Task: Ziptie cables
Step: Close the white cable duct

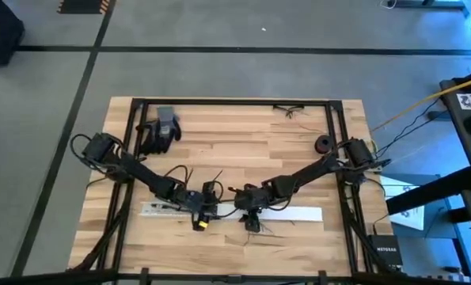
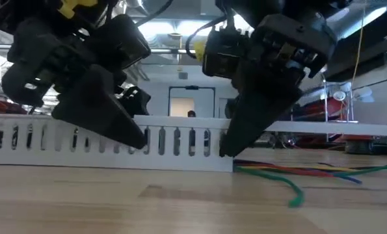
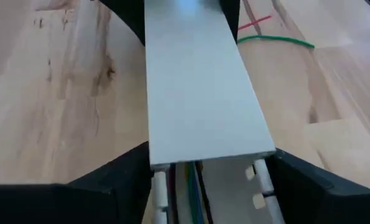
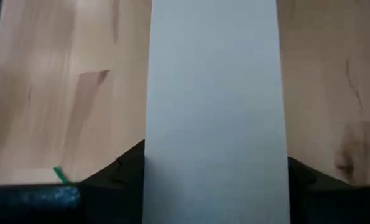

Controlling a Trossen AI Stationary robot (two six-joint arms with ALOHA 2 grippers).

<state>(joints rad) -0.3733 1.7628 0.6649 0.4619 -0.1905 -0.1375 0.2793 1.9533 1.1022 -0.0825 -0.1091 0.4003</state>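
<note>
While both arms reach in toward the middle of the wooden table (image 1: 243, 127), the left gripper (image 3: 203, 180) straddles the long white slotted cable duct (image 1: 298, 212) with its fingers spread to either side of it, at the point where the flat white lid (image 3: 200, 87) ends and the open channel begins. The right gripper (image 4: 212, 168) sits astride the lidded stretch just beside it, fingers likewise apart on both flanks. The thin coloured cables (image 2: 291, 172) run inside the open channel and spill loose onto the boards near the right gripper.

Overhead straight down, table-level sideways, wrists close, all sharing white strip (image 1: 298, 212)
</note>
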